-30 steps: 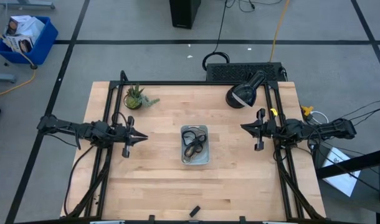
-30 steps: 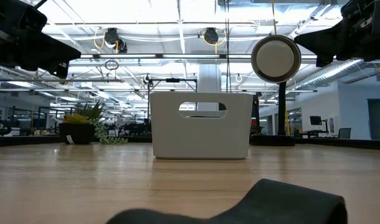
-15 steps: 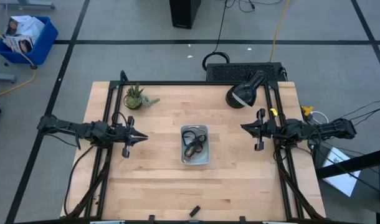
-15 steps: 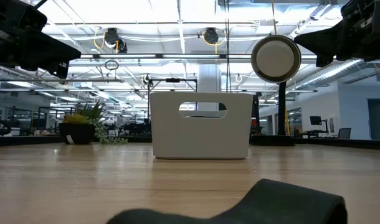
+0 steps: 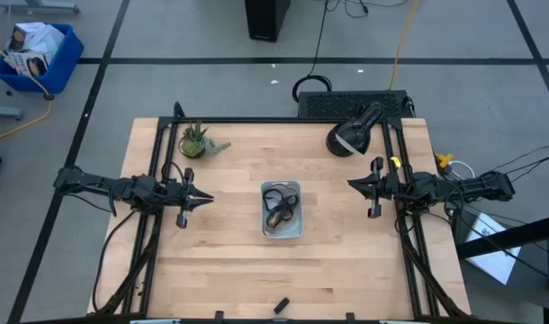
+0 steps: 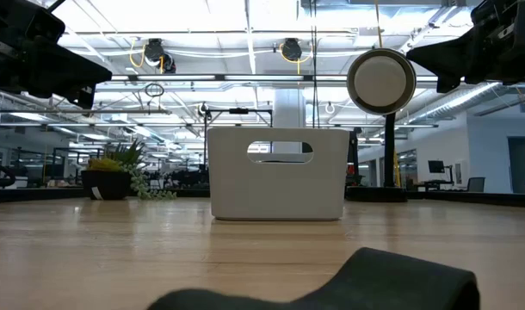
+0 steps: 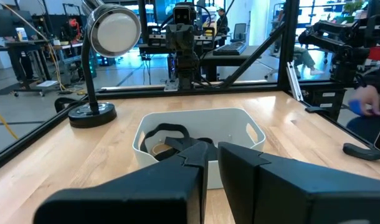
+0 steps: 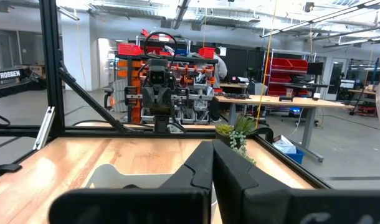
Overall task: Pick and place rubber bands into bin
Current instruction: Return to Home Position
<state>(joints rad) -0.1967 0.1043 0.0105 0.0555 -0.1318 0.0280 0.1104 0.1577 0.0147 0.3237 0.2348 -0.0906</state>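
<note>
The bin (image 5: 282, 209), a pale shallow tray, stands on the table's middle and holds several tan and black rubber bands (image 5: 276, 205). It shows in the low view (image 6: 278, 172) and the left wrist view (image 7: 199, 134) too, with black bands (image 7: 168, 134) inside. My left gripper (image 5: 205, 197) hovers left of the bin, slightly open and empty, pointing at it. My right gripper (image 5: 352, 184) hovers right of the bin, shut and empty, pointing at it.
A small potted plant (image 5: 195, 140) stands at the far left. A black desk lamp (image 5: 351, 135) stands at the far right. A small black block (image 5: 280, 306) lies near the near edge. A bright blue crate (image 5: 36, 56) stands on the floor off the table.
</note>
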